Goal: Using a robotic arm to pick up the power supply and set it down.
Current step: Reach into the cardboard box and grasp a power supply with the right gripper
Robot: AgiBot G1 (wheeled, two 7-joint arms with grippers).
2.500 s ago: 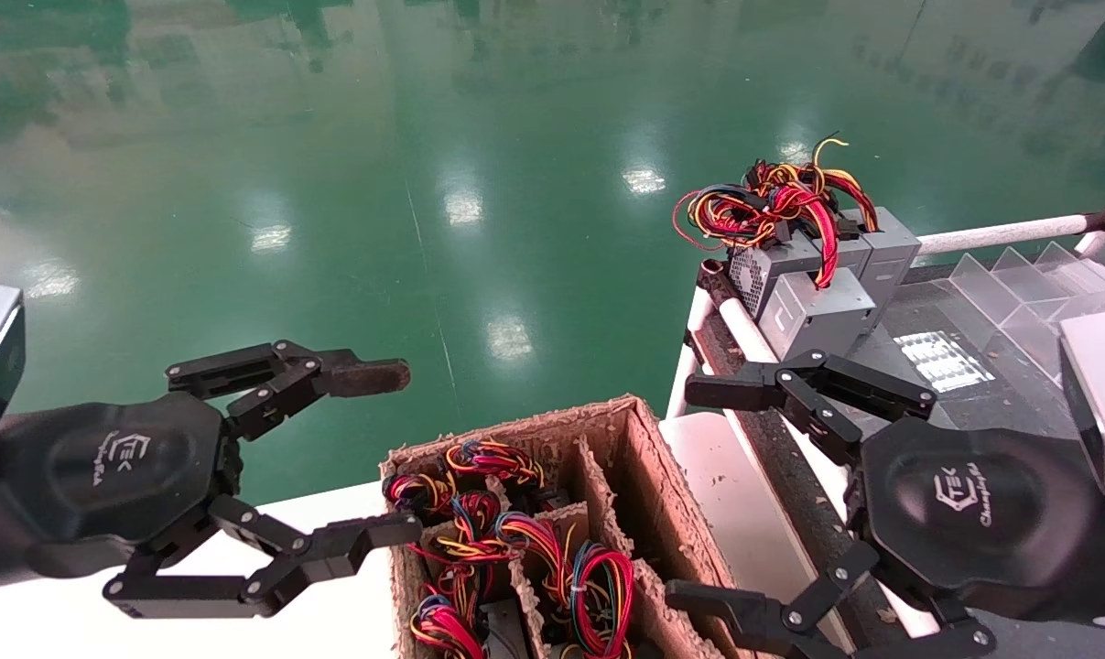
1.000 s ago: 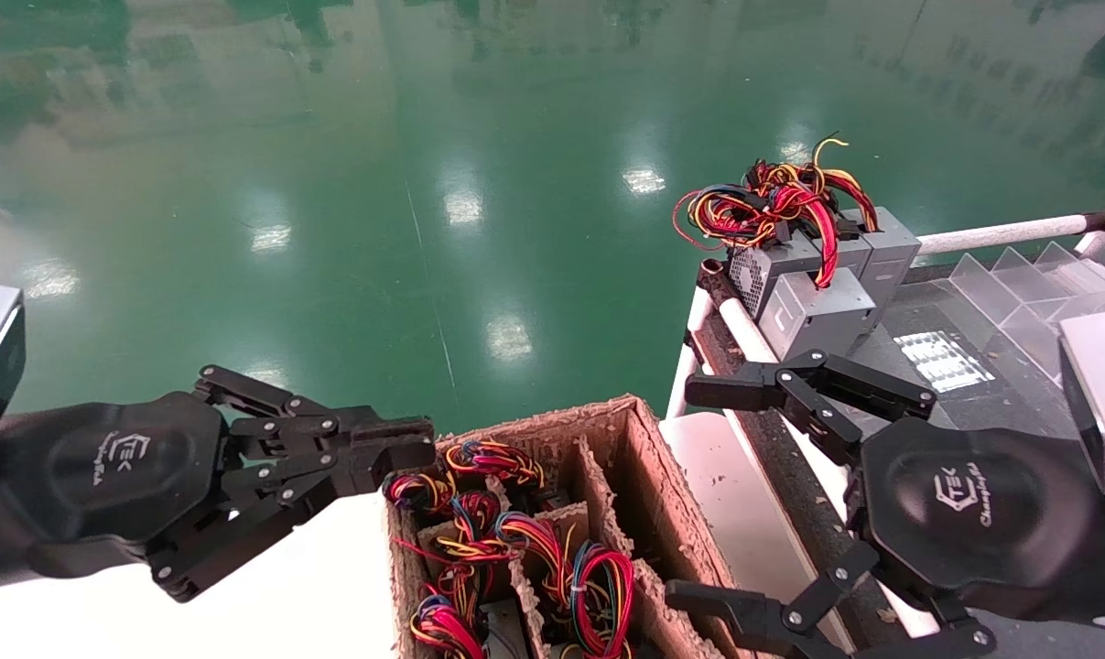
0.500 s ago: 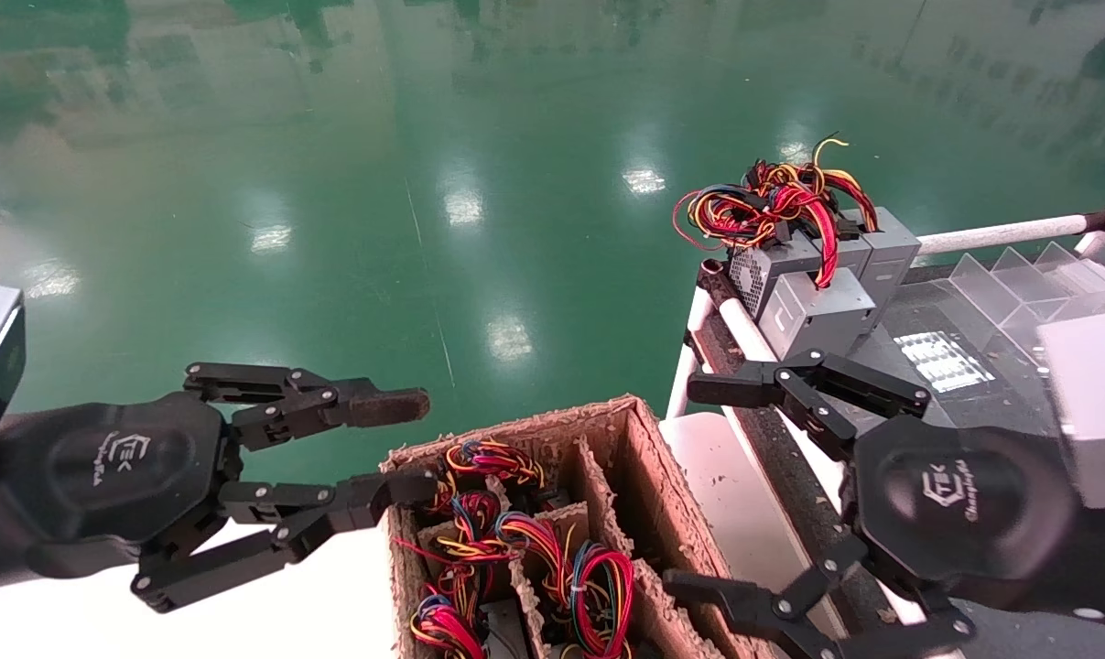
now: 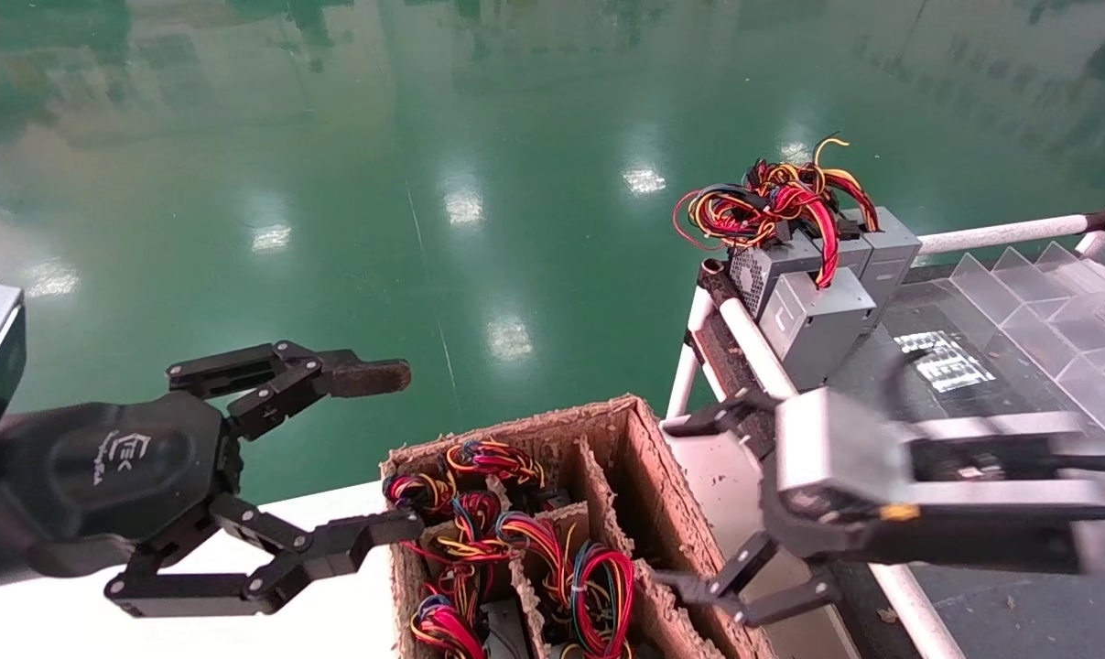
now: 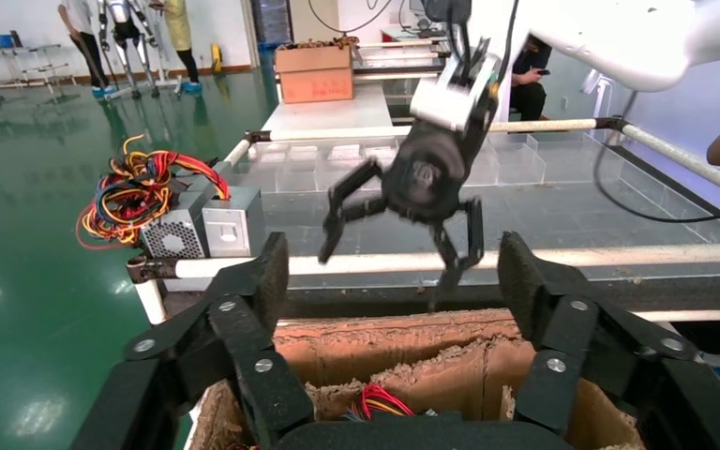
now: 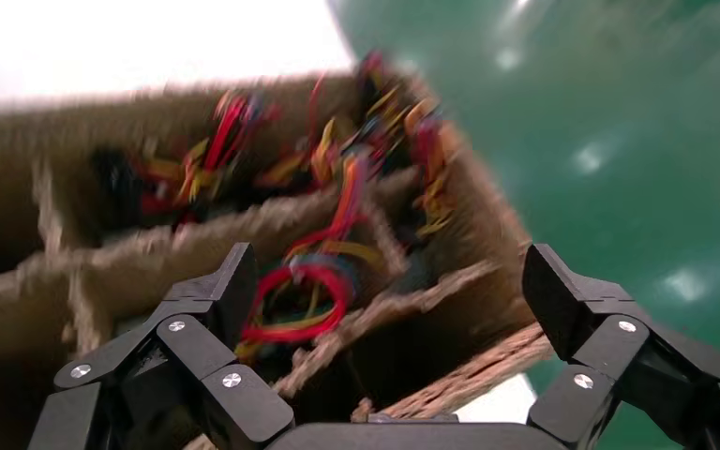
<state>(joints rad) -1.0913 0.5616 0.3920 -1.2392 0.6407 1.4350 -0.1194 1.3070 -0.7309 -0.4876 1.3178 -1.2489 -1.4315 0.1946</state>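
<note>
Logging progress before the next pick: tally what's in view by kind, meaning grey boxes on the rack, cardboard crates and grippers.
Grey boxes: 3 told apart, under one loose wire tangle
Cardboard crate: 1
Grippers: 2, left gripper and right gripper, both open
Total: 6

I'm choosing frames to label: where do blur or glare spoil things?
Head view: the right tool is motion-smeared, and ceiling lights glare on the glossy green floor. Right wrist view: the divided brown cardboard box is blurred. Left wrist view: sharp.

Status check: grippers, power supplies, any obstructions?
Left gripper open beside carton. Right gripper open over carton. Power supplies inside, ungrasped. Dividers crowd them.
</note>
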